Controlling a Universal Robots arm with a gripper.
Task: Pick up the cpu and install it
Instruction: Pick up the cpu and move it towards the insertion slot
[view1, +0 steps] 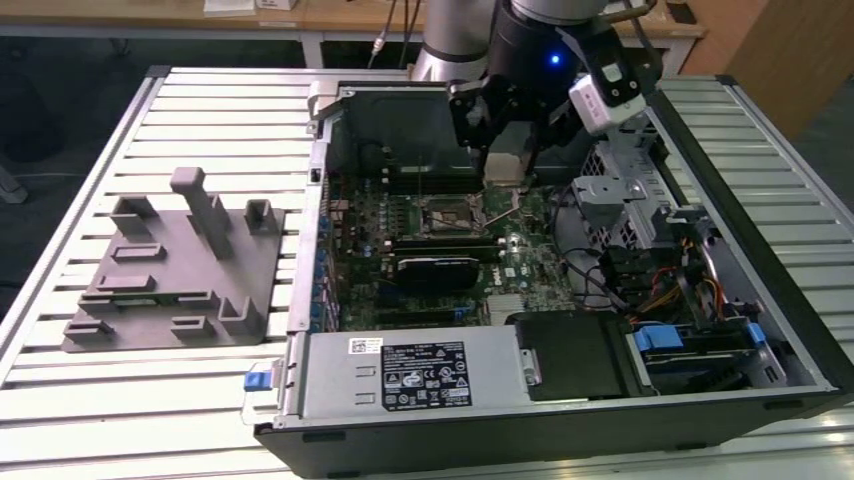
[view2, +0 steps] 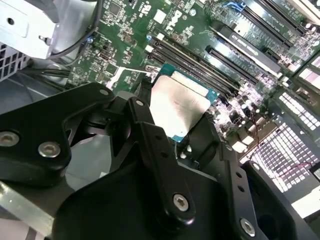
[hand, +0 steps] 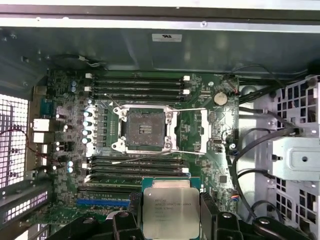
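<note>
Silvery-grey cpu (hand: 167, 207) with a teal-green rim; black pincer (hand: 170, 212); green board (hand: 222, 150) with black slots (hand: 137, 78) and a silvery socket (hand: 145, 129), dark at its centre; matt grey fixture (view1: 174, 270); pale silver table (view1: 134, 390), ribbed in long stripes; blue clips (view1: 256, 379) on the black-and-grey case (view1: 534, 445); black-and-white label (view1: 427, 372) on a grey box (view1: 334, 375); orange wires (view1: 674, 293)

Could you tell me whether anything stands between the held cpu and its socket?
Nothing visible does: the thin square silver-topped cpu, gripped by the black end effector, hangs over the green motherboard, and the square socket lies open, uncovered.
</note>
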